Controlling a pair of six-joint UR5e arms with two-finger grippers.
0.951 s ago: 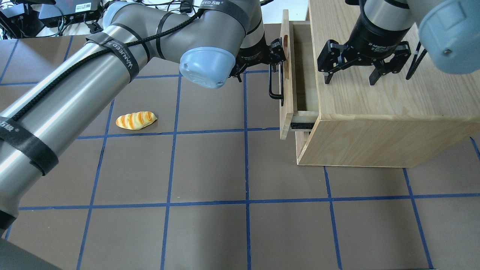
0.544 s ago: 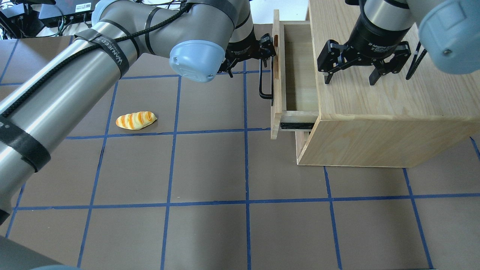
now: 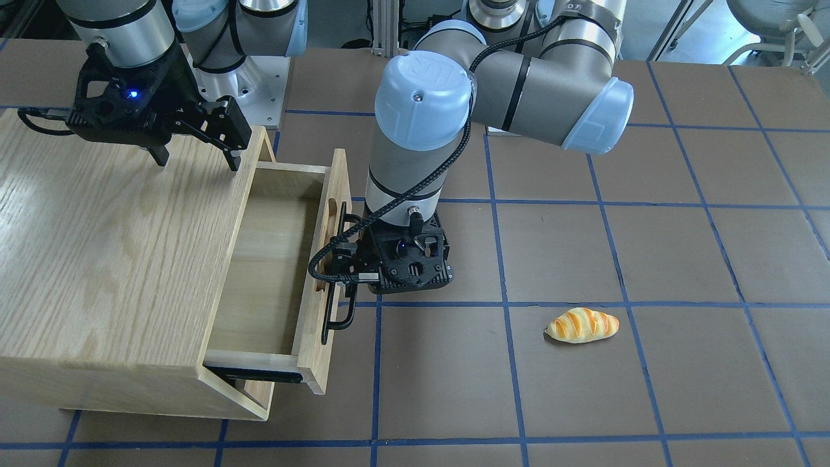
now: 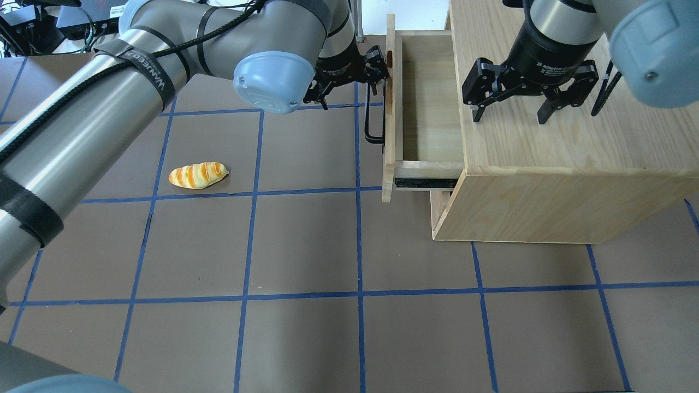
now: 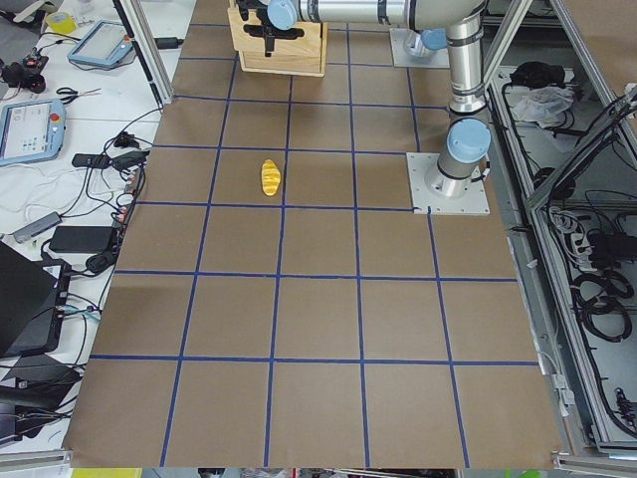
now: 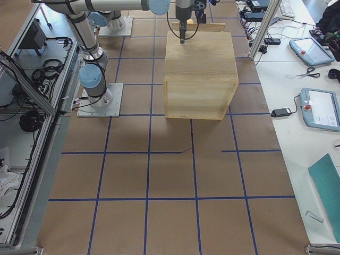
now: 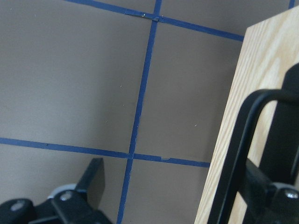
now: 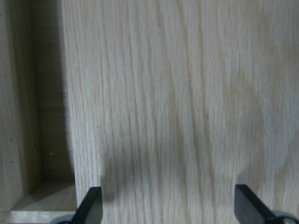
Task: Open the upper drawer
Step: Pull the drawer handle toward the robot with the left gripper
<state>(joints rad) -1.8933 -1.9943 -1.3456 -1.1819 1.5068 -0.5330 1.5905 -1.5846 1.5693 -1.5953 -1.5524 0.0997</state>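
Note:
The upper drawer [image 4: 389,136] is a pale-wood drawer pulled partly out of the oak cabinet [image 4: 546,142], and its inside shows bare. Its front panel [image 3: 322,285] bears a black bar handle [image 3: 340,305] and a reddish-brown slot [image 4: 389,82]. My left gripper [image 4: 379,73] is at the handle [image 4: 372,123]. In the left wrist view its fingers [image 7: 91,179] stand wide apart, with the handle bar [image 7: 238,149] against the right one. My right gripper [image 4: 510,112] hangs open and empty just above the cabinet top [image 3: 97,246].
A toy bread loaf [image 4: 197,174] lies on the brown gridded table, left of the drawer; it also shows in the front view [image 3: 582,325]. The left arm's elbow [image 4: 270,82] reaches over the table's far side. Monitors and cables line the table ends.
The drawer has slid further out of the cabinet, leftward in the overhead view, and my left gripper moved with its handle. The right gripper has not moved.

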